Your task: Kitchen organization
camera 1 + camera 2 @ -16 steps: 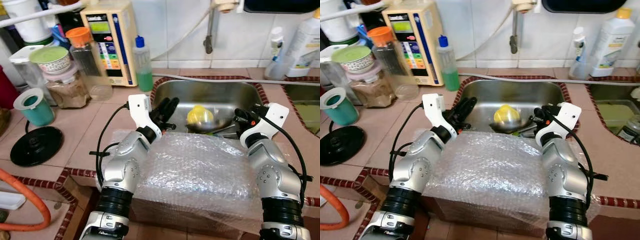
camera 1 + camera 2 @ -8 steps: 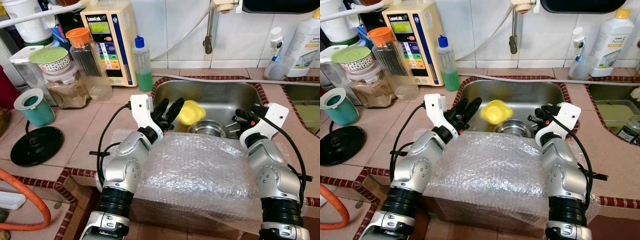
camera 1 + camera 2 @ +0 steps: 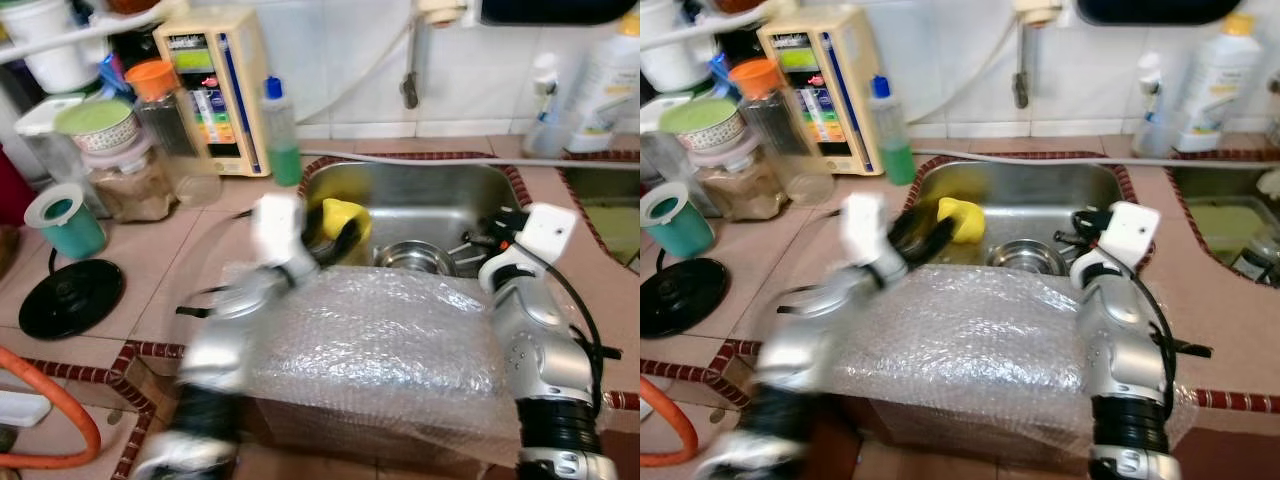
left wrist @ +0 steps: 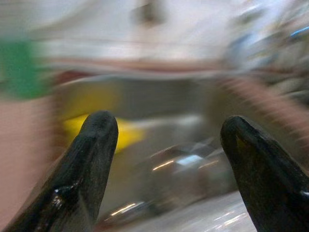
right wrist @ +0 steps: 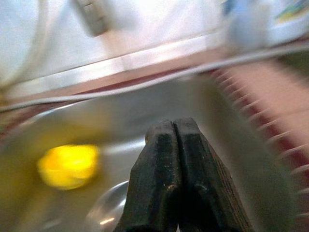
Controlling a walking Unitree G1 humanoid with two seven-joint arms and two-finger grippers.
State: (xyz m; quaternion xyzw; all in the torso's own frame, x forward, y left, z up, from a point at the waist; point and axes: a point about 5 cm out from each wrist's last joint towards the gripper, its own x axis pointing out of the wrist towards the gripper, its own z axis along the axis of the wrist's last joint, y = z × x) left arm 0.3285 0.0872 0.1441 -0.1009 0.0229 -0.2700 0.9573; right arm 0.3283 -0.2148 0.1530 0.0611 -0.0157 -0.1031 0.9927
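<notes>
Left gripper (image 4: 164, 159): black fingers spread wide apart, nothing between them; blurred at the sink's near-left edge, just beside the yellow piece.
Right gripper (image 5: 170, 169): black fingers pressed together, holding nothing; poised over the sink's right side.
Yellow plastic object (image 3: 340, 222): inside the sink, near its left wall, beside the round steel bowl (image 3: 412, 258).
Risk, missed grasp: likely if the left fingers close while the arm is swinging; blur hides the true gap to the yellow piece.
Risk, knock: yellow piece could skid against the steel bowl or slide along the slick basin.
Risk, snag: crinkled clear bubble wrap (image 3: 385, 350) under both forearms could catch and drag towards the sink.
Surface: pink tiled counter (image 3: 175, 260) with dark red trim around a rectangular stainless steel sink (image 3: 440, 190).
Clutter, left: orange-lidded clear jar (image 3: 165, 125), beige wall unit with coloured buttons (image 3: 210, 85), green liquid bottle with blue cap (image 3: 283, 135), teal cup (image 3: 60, 215), black round lid (image 3: 70, 295).
Room: white tiled wall, grey tap pipe (image 3: 410, 70), white bottles (image 3: 600, 85) at right.
</notes>
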